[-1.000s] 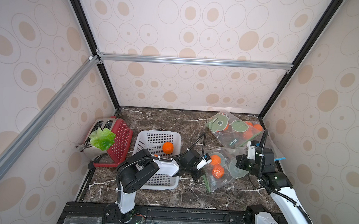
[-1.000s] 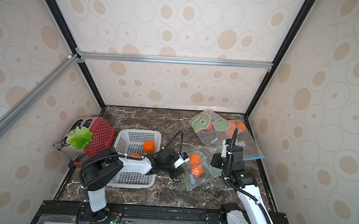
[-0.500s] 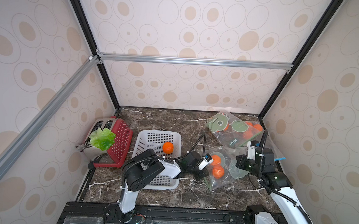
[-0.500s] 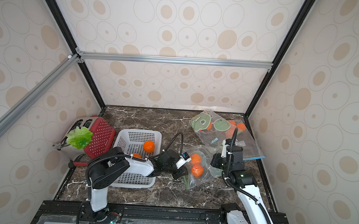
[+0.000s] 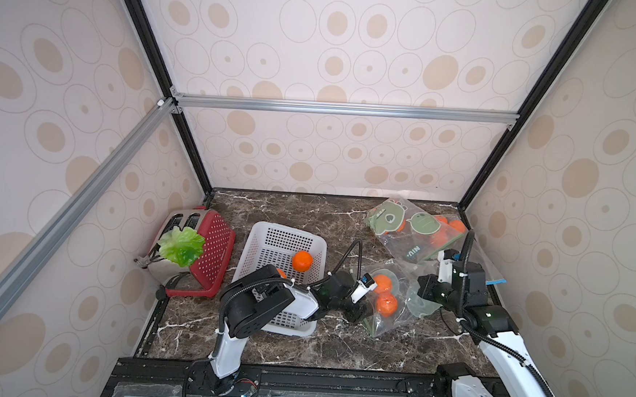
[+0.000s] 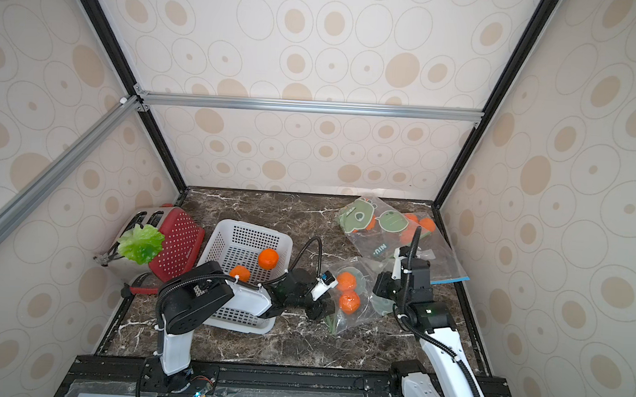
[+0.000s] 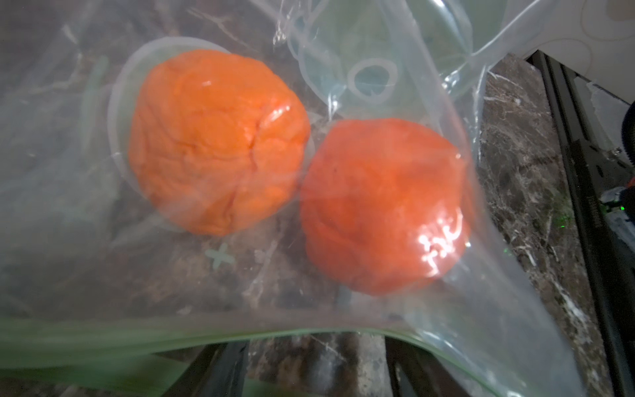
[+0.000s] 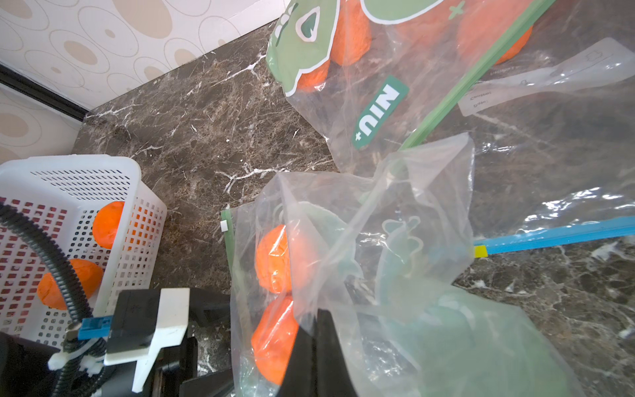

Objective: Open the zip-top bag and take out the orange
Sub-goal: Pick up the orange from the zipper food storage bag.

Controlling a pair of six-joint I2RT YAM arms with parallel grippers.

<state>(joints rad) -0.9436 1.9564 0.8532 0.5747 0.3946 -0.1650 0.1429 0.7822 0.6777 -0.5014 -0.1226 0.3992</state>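
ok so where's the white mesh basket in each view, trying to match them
In a top view: white perforated plastic basket left of centre, beside the red toaster.
In a top view: basket in the same spot.
Left wrist: not in it.
Right wrist: basket behind the black cable hose.
Shared landmark: clear zip-top bag with two oranges, in all four.

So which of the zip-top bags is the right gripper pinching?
The near bag, the one with only two oranges inside; the right gripper is shut on its plastic. The dinosaur-print bag and blue-zip bag behind are not gripped.
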